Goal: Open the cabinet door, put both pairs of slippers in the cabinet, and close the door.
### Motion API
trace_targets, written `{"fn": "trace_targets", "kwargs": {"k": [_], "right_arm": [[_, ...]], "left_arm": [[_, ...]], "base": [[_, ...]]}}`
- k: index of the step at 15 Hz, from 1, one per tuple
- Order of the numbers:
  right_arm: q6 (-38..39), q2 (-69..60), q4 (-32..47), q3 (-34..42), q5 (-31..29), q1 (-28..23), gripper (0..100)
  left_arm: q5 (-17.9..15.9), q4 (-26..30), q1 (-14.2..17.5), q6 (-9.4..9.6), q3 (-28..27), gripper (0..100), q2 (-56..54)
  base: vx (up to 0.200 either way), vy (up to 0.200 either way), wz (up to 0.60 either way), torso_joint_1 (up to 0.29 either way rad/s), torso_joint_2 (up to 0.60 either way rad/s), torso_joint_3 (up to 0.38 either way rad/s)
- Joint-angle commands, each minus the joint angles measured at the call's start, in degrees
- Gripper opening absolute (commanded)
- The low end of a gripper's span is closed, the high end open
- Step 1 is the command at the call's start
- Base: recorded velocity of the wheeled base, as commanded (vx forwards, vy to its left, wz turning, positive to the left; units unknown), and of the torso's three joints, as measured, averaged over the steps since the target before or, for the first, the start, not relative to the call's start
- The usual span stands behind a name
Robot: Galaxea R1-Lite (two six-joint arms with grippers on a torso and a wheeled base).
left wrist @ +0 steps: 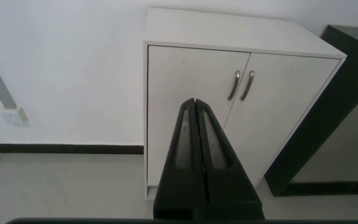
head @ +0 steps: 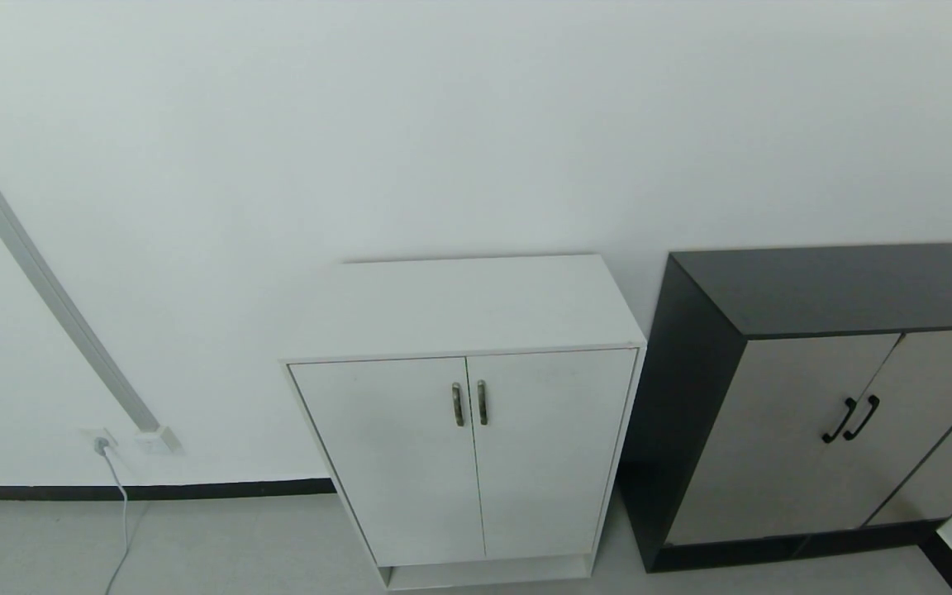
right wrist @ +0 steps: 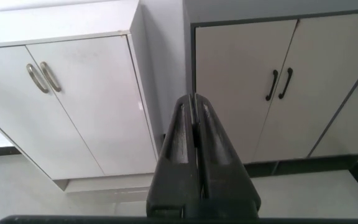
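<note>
A white two-door cabinet (head: 464, 430) stands against the wall with both doors shut; two metal handles (head: 469, 403) sit side by side at the middle seam. In the left wrist view my left gripper (left wrist: 195, 102) is shut with nothing in it, held well back from the white cabinet (left wrist: 229, 93) and pointing at its left door. In the right wrist view my right gripper (right wrist: 194, 98) is also shut and empty, held in front of the gap between the white cabinet (right wrist: 73, 93) and the dark one.
A dark cabinet (head: 815, 388) with pale doors and black handles stands right beside the white one. A slanted cable duct (head: 38, 273) runs down the wall to a socket (head: 100, 438) with a cord hanging to the grey floor (head: 195, 545).
</note>
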Motion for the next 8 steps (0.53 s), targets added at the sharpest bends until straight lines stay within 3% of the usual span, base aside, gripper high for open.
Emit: {"fn": "trace_targets", "kwargs": {"k": [1, 8], "right_arm": [[-0.4, 0.1, 0.0, 0.0, 0.1, 0.0, 0], [-0.7, 0.1, 0.2, 0.0, 0.2, 0.0, 0]], "left_arm": [[0.0, 0.0, 0.0, -0.01, 0.0, 0, 0.1], [0.0, 0.0, 0.1, -0.01, 0.0, 0, 0.1]], "base": [[0.000, 0.000, 0.00, 0.000, 0.00, 0.000], [0.000, 0.000, 0.00, 0.000, 0.00, 0.000]]}}
